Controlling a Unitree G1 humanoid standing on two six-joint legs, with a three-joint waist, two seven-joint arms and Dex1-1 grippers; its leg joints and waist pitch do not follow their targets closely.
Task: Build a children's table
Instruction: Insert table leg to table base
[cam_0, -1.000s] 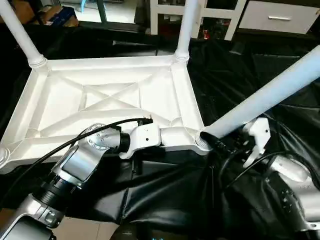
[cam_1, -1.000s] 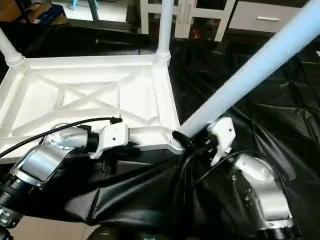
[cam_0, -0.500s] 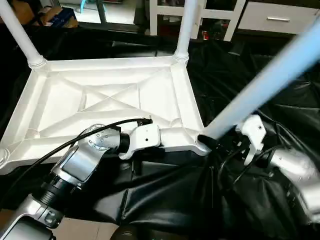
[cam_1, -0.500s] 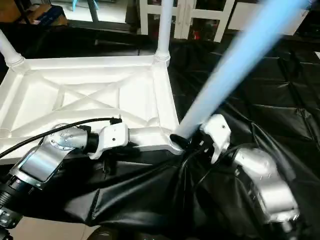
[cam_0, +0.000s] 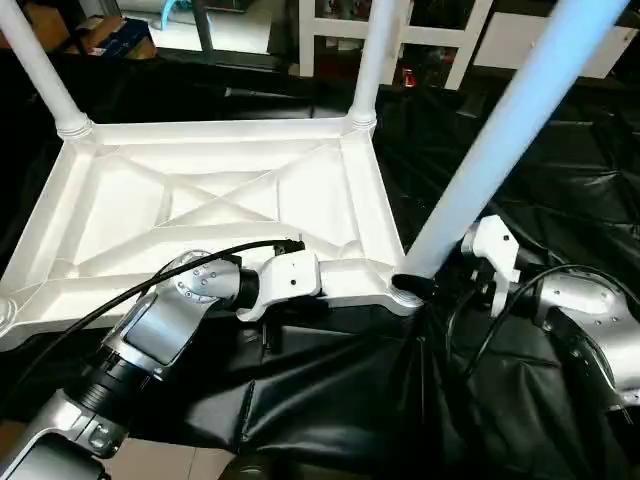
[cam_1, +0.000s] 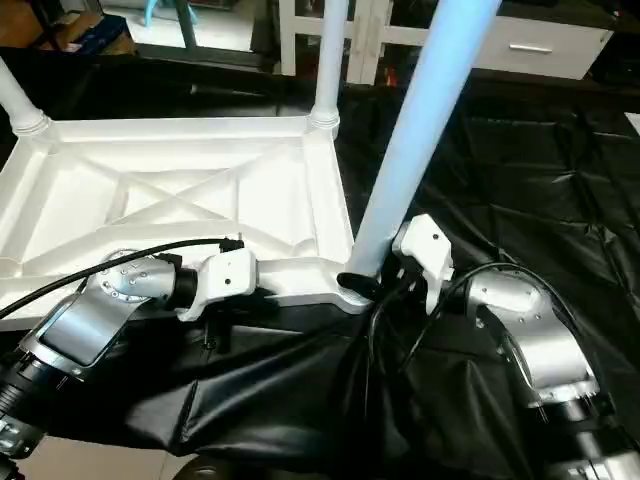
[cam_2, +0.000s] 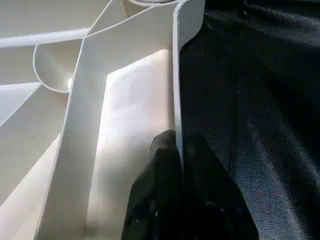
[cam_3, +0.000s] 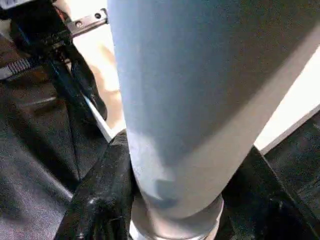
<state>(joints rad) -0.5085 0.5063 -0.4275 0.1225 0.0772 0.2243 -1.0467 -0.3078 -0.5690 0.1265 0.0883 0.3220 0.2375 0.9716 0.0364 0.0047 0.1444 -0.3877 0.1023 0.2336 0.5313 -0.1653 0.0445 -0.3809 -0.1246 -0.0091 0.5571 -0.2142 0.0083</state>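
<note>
The children's table top (cam_0: 210, 200) lies upside down on a black sheet, its X ribs facing up. Two white legs (cam_0: 40, 65) (cam_0: 372, 60) stand in the far corner sockets. A third leg (cam_0: 500, 130) rises steeply from the near right corner socket (cam_0: 405, 292), leaning up to the right. My right gripper (cam_0: 418, 285) is shut on this leg just above the socket, one black finger (cam_3: 102, 195) on each side. My left gripper (cam_2: 178, 167) is shut on the thin near rim of the table top, left of that socket.
The crumpled black sheet (cam_0: 330, 390) covers the floor around the top. White shelving (cam_0: 440, 30) and a drawer unit (cam_1: 540, 45) stand behind, with a cardboard box (cam_0: 110, 30) at the back left. Black cables (cam_0: 130, 290) loop over both forearms.
The held leg has swung from a low lean to the right up to a much steeper stand over the near right socket, and the right arm followed it. The left arm stayed put.
</note>
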